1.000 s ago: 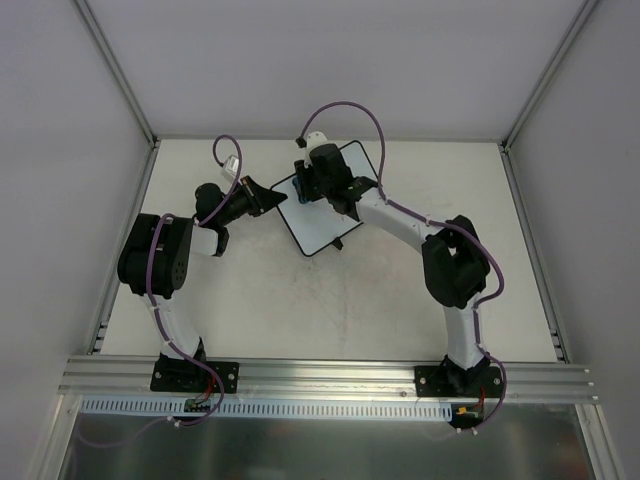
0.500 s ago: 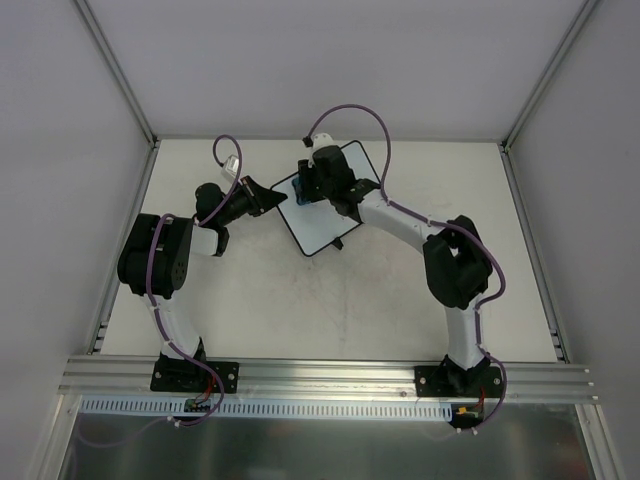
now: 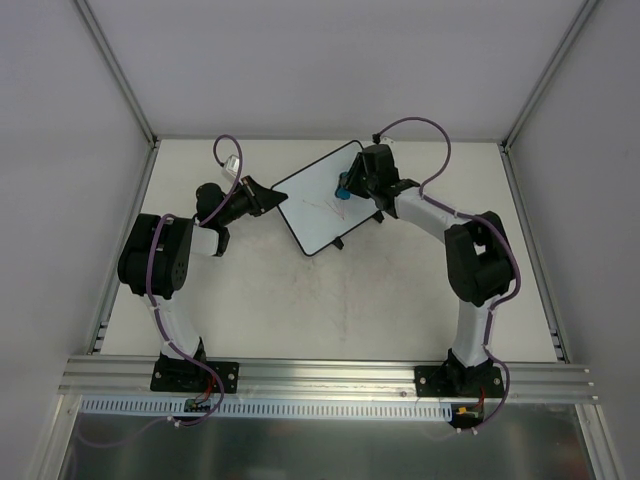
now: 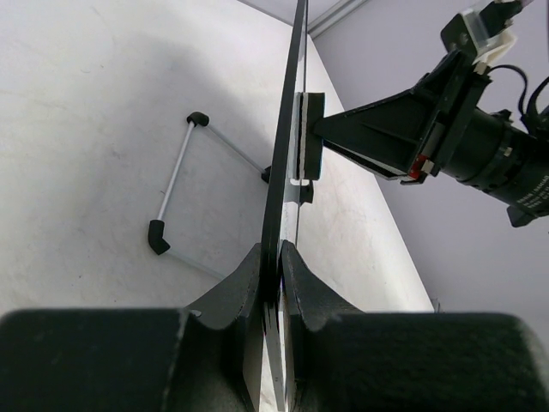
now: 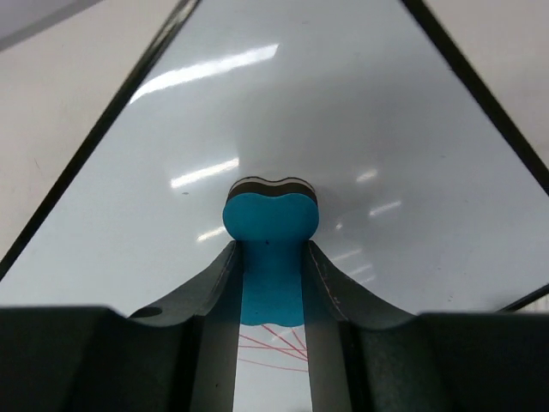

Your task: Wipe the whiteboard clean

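Between grey walls (image 3: pixel 60 150), an off-white table (image 3: pixel 300 310) bears the whiteboard (image 3: pixel 316 207).

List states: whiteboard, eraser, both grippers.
whiteboard: clamped at one edge, faint red lines on its face.
eraser: pinched, its felt face against the whiteboard.
left gripper: shut on the whiteboard's edge.
right gripper: shut on the eraser.
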### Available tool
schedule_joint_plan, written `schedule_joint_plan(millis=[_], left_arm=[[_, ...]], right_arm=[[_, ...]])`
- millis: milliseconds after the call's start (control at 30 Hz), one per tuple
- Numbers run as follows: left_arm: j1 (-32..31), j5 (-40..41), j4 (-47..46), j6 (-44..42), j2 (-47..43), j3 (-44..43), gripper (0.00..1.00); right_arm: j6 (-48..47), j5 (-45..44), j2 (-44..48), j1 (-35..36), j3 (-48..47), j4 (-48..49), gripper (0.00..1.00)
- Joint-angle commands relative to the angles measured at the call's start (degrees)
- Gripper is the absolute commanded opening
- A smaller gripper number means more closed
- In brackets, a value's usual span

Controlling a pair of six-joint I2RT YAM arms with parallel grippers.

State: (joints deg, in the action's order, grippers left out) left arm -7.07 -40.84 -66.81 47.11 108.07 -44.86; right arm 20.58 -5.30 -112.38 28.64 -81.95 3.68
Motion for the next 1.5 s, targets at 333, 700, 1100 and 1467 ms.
schedule_joint_plan(millis=[333,700,1100,1467], left_arm=[[-0.8,-1.8,-0.4,-4.0,-1.8,-0.5,0.0],[-0.8,-1.7,-0.3,-4.0,-1.4,-0.8,0.0],[-0.8,-1.5,0.4,-4.4,-1.9,-0.8,0.0],[-0.9,-1.4,0.6,-4.7,-1.9,-0.8,0.0]], right_arm=[[6.8,-4.8,-2.0,-3.0,8.5,-5.8,0.0],[-6.8,-2.4,-1.5,6.4,3.6,-1.3,0.0],[-19.3,-1.7,-5.3,17.2,-3.5,-1.8,0.0],[-18.0,-4.4,-6.4,17.9,-3.4,-2.6,0.0]])
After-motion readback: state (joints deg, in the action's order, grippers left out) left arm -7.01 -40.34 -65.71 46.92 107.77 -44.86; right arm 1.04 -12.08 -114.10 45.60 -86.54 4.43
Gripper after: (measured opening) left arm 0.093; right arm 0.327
